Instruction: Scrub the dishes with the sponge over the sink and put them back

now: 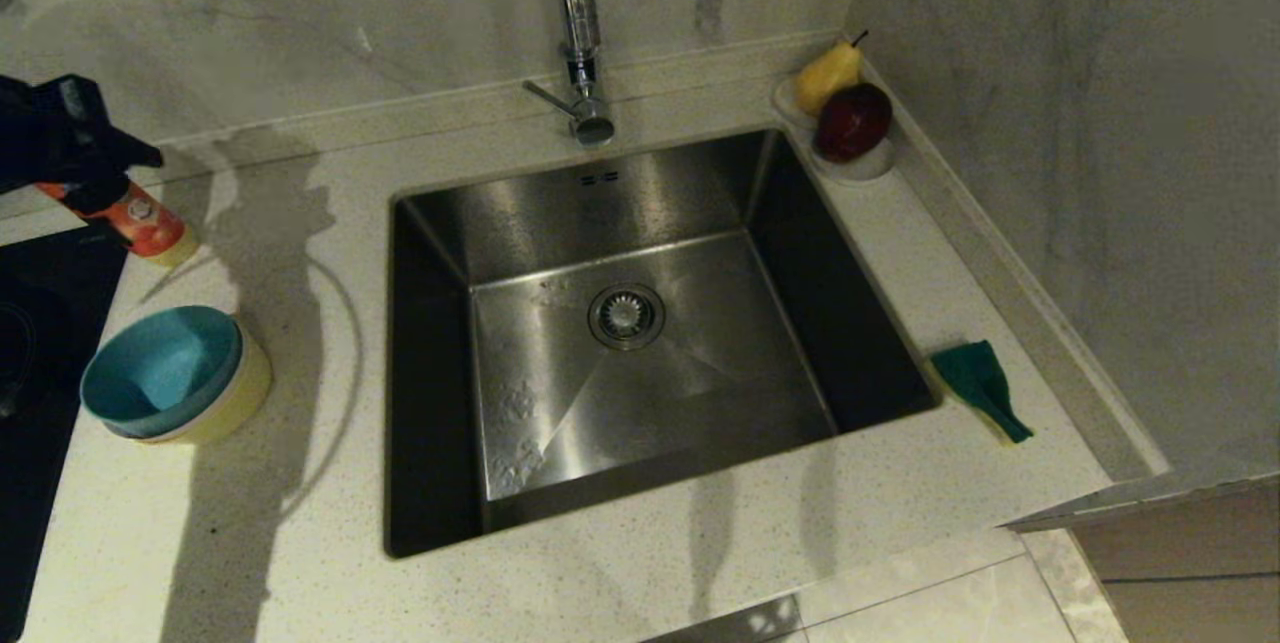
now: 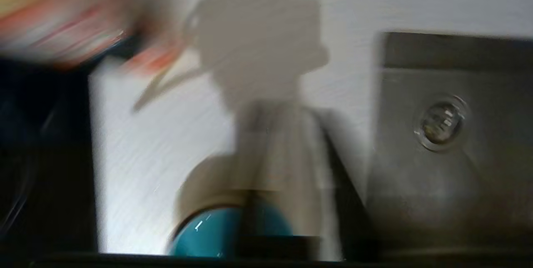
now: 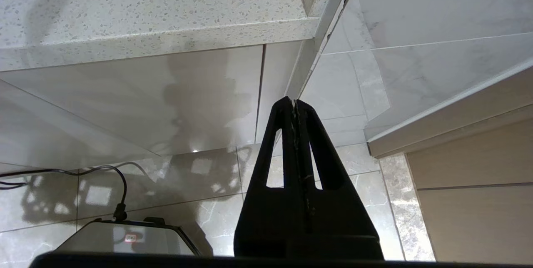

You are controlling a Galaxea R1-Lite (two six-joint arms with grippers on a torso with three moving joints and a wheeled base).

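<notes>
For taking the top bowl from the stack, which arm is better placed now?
Left, probably. The left gripper is above the counter behind the blue bowl; the right gripper hangs shut below the counter edge, toward the floor.

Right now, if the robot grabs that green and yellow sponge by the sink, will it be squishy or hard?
Probably squishy: the sponge already lies bent on the counter, so it likely folds when squeezed. It looks small and foamy, so probably light. Its green scouring side may feel rougher and less slippery.

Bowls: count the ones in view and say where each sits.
2 show: a light blue bowl nested in a yellow bowl, stacked on the counter left of the sink. A third could be hidden inside the stack.
</notes>
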